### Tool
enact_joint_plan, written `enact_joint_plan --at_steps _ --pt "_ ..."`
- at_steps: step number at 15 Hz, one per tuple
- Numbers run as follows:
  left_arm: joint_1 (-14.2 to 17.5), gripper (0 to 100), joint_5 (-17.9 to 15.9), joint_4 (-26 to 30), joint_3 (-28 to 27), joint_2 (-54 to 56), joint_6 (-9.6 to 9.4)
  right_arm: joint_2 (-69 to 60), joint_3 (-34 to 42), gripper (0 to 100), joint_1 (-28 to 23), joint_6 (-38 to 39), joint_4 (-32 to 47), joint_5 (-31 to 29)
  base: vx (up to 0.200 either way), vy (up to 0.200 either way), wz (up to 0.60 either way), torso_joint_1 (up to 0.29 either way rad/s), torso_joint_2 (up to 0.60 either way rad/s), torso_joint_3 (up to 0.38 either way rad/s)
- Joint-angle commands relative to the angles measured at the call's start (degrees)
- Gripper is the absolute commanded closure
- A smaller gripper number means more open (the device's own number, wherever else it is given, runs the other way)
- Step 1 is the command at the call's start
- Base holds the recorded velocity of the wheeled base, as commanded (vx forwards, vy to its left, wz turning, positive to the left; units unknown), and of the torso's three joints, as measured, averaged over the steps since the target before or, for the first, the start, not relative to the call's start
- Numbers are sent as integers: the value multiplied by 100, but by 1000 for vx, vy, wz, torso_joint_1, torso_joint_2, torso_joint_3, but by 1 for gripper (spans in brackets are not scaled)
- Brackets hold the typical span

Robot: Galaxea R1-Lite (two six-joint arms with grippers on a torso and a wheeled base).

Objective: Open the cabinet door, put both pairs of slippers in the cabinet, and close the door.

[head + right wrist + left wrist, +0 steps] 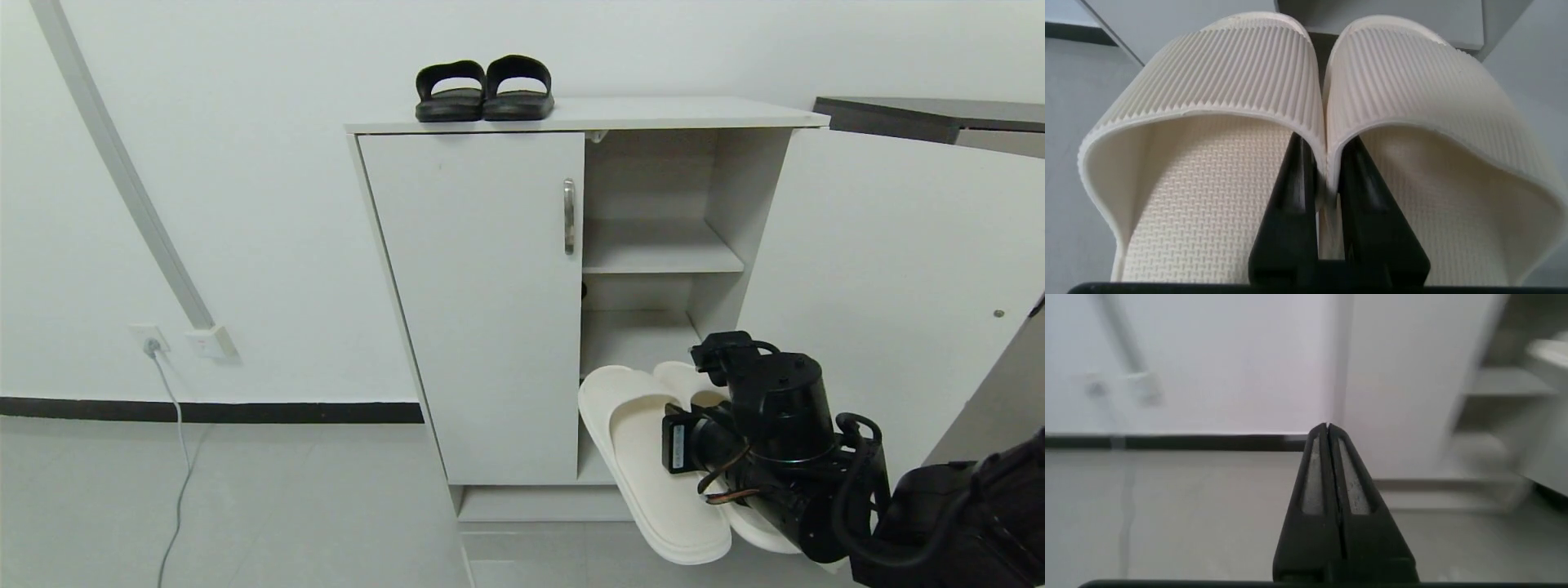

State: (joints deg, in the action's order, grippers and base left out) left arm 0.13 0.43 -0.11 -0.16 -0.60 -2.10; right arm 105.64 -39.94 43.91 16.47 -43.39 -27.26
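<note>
Two pairs of slippers to log. Clenched in the right end effector (1328, 155): white slippers (1208, 147), side by side, inner strap edges pinched together between the black fingers (1290, 212), toes pointing away from the wrist. Held in the air in front of the open half of the cabinet (694, 113), tilted, toes up toward the lower compartment, heels hanging lower over the floor (245, 506). Not resting on any shelf.

Well above that end effector and off to its left, on the cabinet top: black slippers (484, 90), paired up and touching each other, close to the front edge. Just to the right of the end effector: right door (882, 269), swung wide open. To the left of it: left door (482, 310), shut, with an upright metal handle (569, 216) near the inner edge. Above and beyond the held pair: upper shelf (661, 257) inside the open half.

Left end effector (1328, 457): clamped tight, fingers pressed flat together, grasping nothing. Low over the floor, with the cabinet ahead of it and the open compartments visible beyond.

Far left of the right end effector, on the wall: socket (149, 339) with a cable (175, 457) trailing down to the floor.
</note>
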Motion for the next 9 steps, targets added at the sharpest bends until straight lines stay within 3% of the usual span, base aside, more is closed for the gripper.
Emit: enact_joint_plan --at_steps 1,2,3,4,6,9 --pt "-5 100 -315 20 16 51 -107 0 21 100 39 -3 -21 10 0 0 0 0 0 0" --pt "-5 100 -306 29 7 51 -54 9 21 100 39 -3 -82 10 0 0 0 0 0 0" --pt "-5 100 -289 29 7 51 139 53 21 100 39 -12 -153 10 0 0 0 0 0 0" --pt "-5 100 -254 29 7 51 175 114 21 100 39 -21 -232 1 0 0 0 0 0 0" --pt "-5 100 -227 29 7 51 113 299 -41 100 65 -82 -364 -16 0 0 0 0 0 0" --pt "-5 100 -236 20 7 51 122 668 -550 100 153 -91 -425 -807 0 0 0 0 0 0"
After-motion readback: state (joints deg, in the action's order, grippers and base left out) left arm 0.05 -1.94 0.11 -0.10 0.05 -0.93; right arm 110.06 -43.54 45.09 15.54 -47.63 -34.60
